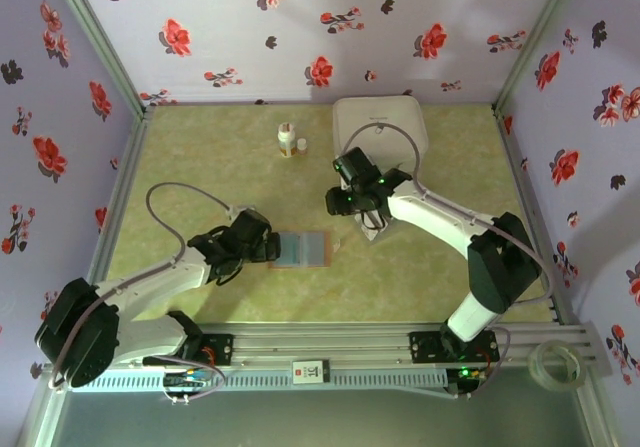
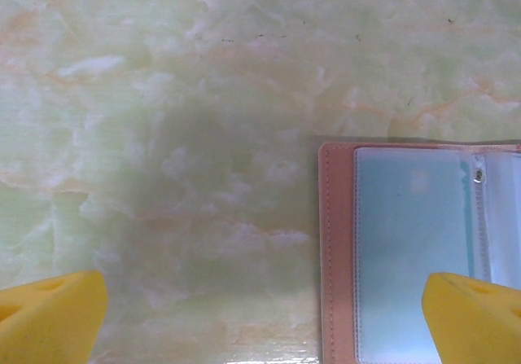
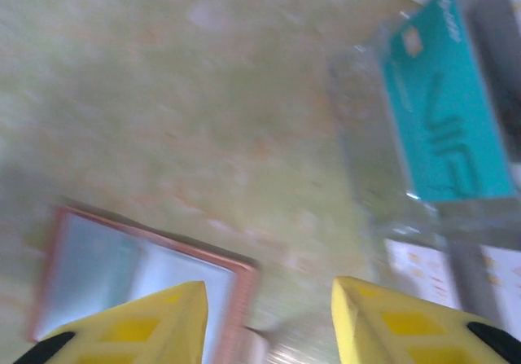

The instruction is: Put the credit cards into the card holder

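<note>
bench (image 2: 203,95): was smooth, marble-pattern, slight sheen
card holder (image 2: 335,250): had matt tan leather-like cover, stitched edge; glossy clear plastic sleeves
credit cards (image 3: 448,111): teal one looked glossy plastic
left pincer (image 2: 260,303): fingers looked matt yellow plastic

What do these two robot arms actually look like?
Both the left arm and right arm have white tube-like segments joined by black joints. A thin grey cable loops off each. Small green lights glow on the right one. The fingers are bright yellow.

1 card holder (image 1: 300,249), 1 white box (image 1: 378,127), 2 teal cards (image 3: 444,111) showing.
</note>
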